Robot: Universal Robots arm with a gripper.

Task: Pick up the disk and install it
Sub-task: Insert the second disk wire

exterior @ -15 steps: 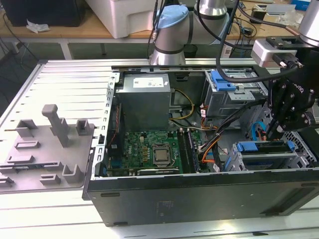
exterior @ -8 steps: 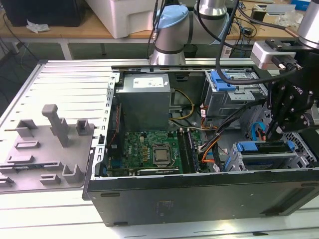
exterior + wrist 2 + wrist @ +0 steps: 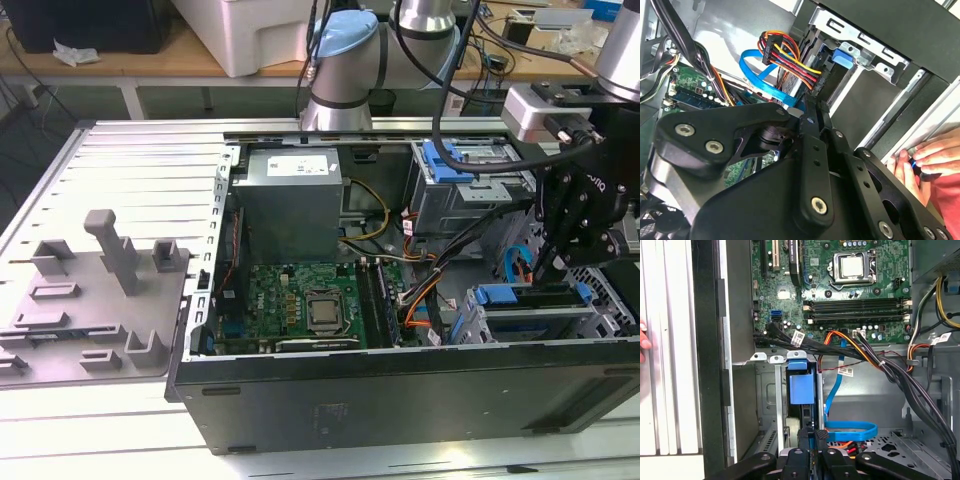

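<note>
A: Inside the open PC case (image 3: 300, 400), motherboard (image 3: 300, 310) at exterior view's left, drive cage (image 3: 530, 320) right?

B: Yep. Disk (image 3: 802, 387) sits upright in cage; gripper (image 3: 811, 436) clenched on its edge. Person's hand (image 3: 927, 160) nearby.

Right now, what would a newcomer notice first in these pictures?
An open computer case with its green motherboard exposed. At the exterior view's right, the black gripper hangs over the drive cage, where the disk sits in its blue carrier. A person's hand is beyond the case's edge.
</note>
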